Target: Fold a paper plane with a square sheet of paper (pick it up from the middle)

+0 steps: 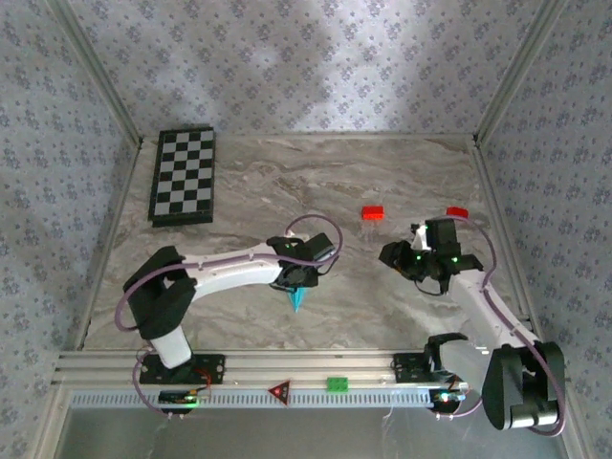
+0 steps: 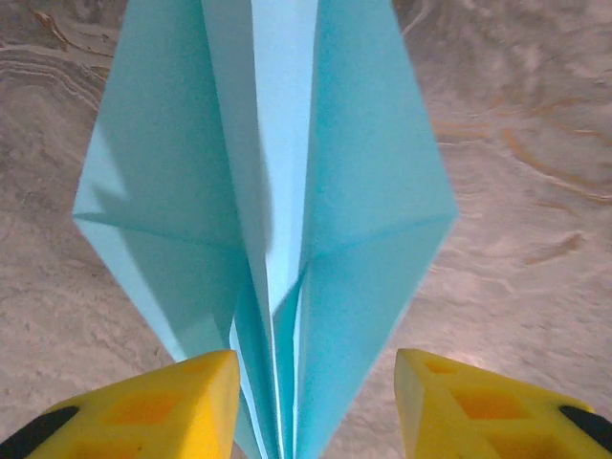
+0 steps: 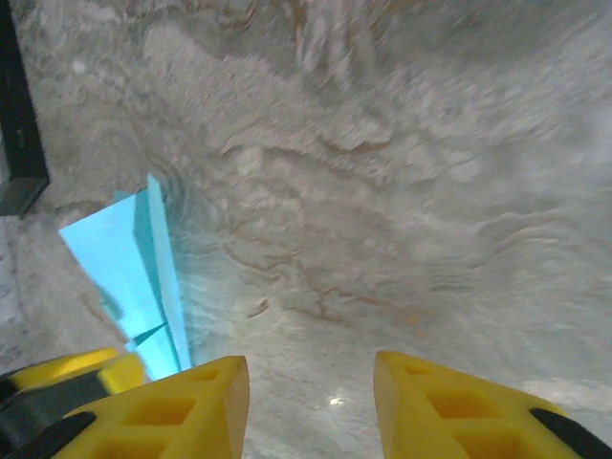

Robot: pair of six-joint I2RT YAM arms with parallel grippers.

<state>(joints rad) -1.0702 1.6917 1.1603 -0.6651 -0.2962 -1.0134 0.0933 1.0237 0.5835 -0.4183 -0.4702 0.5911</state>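
The paper plane [image 1: 297, 298] is a light cyan-blue dart with a centre crease, pointing towards the near edge of the marble table [image 1: 382, 172]. In the left wrist view the paper plane [image 2: 268, 191] has its folded layers standing between my yellow fingers. My left gripper [image 2: 316, 375] is open: the paper lies close to the left finger [image 2: 182, 397], with a clear gap to the right one. From above, the left gripper [image 1: 298, 278] sits right over the plane. My right gripper [image 3: 311, 378] is open with nothing in it, off to the right of the plane [image 3: 134, 277]. It is also in the top view [image 1: 397, 258].
Two small red blocks [image 1: 372, 212] [image 1: 457, 212] lie behind the grippers. A checkerboard [image 1: 184, 176] sits at the back left. A green block [image 1: 337, 383] and a red triangle [image 1: 279, 390] rest on the front rail. Patterned walls close in the table.
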